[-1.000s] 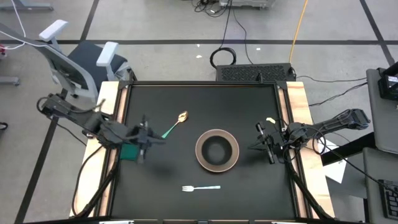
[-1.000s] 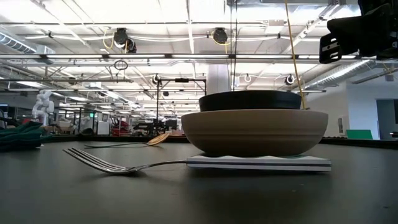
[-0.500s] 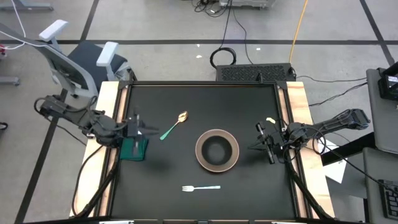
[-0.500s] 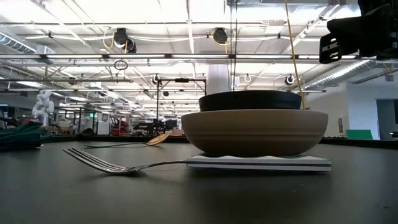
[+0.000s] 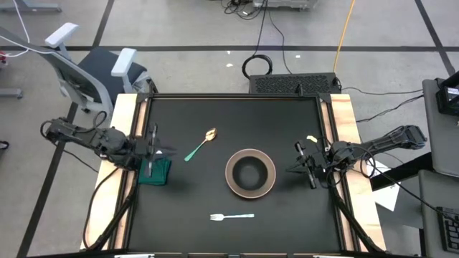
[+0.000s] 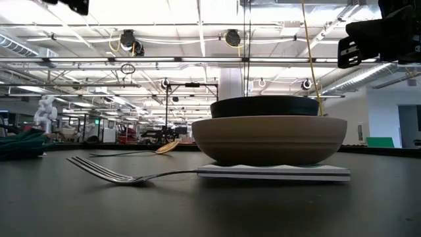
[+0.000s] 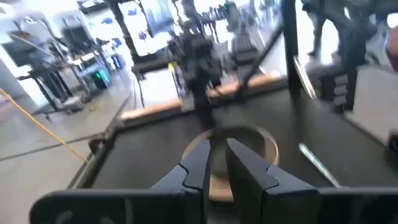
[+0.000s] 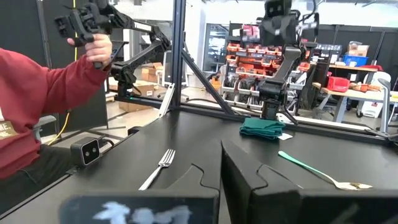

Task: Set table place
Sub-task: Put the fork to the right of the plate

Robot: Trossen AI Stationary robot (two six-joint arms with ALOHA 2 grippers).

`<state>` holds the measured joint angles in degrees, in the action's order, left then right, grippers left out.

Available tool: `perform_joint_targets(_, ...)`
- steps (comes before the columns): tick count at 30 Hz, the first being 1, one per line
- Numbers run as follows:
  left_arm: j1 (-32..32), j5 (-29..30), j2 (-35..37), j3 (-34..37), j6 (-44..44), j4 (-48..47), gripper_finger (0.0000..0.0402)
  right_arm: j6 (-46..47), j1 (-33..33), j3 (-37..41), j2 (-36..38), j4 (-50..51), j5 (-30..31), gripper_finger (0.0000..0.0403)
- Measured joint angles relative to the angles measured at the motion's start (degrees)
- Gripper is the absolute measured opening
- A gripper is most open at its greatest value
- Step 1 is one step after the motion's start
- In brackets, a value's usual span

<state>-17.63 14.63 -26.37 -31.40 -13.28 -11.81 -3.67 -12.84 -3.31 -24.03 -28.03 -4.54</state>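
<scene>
On the black table (image 5: 287, 115) a pinkish-beige bowl (image 5: 229, 173) stands with a black bowl (image 5: 250, 174) inside it. A silver fork (image 5: 231, 216) lies near the front edge. The spoon (image 5: 201, 145), gold-bowled with a green handle, lies left of the bowls. My left gripper (image 5: 163, 149) hovers at the table's left side, just beyond a folded green cloth (image 5: 154, 172). It points toward the bowls, its fingers (image 7: 200, 163) a narrow gap apart with nothing between them. My right gripper (image 5: 292, 169) is shut, empty and waits right of the bowls.
In the right wrist view, a person in a red sleeve (image 8: 37, 87) stands beyond the table's near side holding a hand controller (image 8: 87, 25). Pale wooden strips (image 5: 122, 143) edge the table's short sides. An office chair (image 5: 86, 72) stands behind the left arm.
My left gripper has drawn back toward the table's left edge, away from the spoon, and now points level toward the bowls. The green cloth, spoon, fork and bowls have stayed where they were.
</scene>
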Motion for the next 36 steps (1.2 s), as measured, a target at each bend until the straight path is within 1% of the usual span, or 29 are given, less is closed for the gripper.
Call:
perform_joint_targets(5, 0.0, 0.7, 1.4, 1.7, 0.5, -0.1, 0.0058, 0.0, 0.0, 0.0, 0.0, 0.0, 0.0, 0.0000)
perform_joint_targets(12, 0.0, 0.6, 1.4, 1.7, 2.2, -0.2, 0.0058, 0.0, 0.0, 0.0, 0.0, 0.0, 0.0, 0.0000)
perform_joint_targets(14, 0.1, -1.1, 1.5, 1.7, 3.2, -2.4, 0.0058, 0.0, 0.0, 0.0, 0.0, 0.0, 0.0, 0.0000)
perform_joint_targets(17, 0.0, -6.9, 1.7, 1.7, 3.3, -7.8, 0.0058, 0.0, 0.0, 0.0, 0.0, 0.0, 0.0, 0.0000)
perform_joint_targets(19, 0.0, -7.7, 1.7, 1.8, 3.4, -9.7, 0.0058, 0.0, 0.0, 0.0, 0.0, 0.0, 0.0, 0.0000)
perform_joint_targets(22, 0.0, -5.5, 2.6, 2.6, 4.0, -8.6, 0.0058, 0.0, 0.0, 0.0, 0.0, 0.0, 0.0, 0.0000)
perform_joint_targets(24, 0.0, -3.0, 3.4, 3.0, 4.4, -7.5, 0.0058, 0.0, 0.0, 0.0, 0.0, 0.0, 0.0, 0.0000)
perform_joint_targets(30, 0.0, 8.5, 8.1, 5.4, 6.4, -3.1, 0.0058, 0.0, 0.0, 0.0, 0.0, 0.0, 0.0, 0.0000)
perform_joint_targets(33, 0.0, 10.8, 11.6, 8.5, 6.4, -1.3, 0.0058, 0.0, 0.0, 0.0, 0.0, 0.0, 0.0, 0.0000)
perform_joint_targets(36, 0.0, 10.6, 15.3, 12.0, 6.4, -0.1, 0.0058, 0.0, 0.0, 0.0, 0.0, 0.0, 0.0, 0.0000)
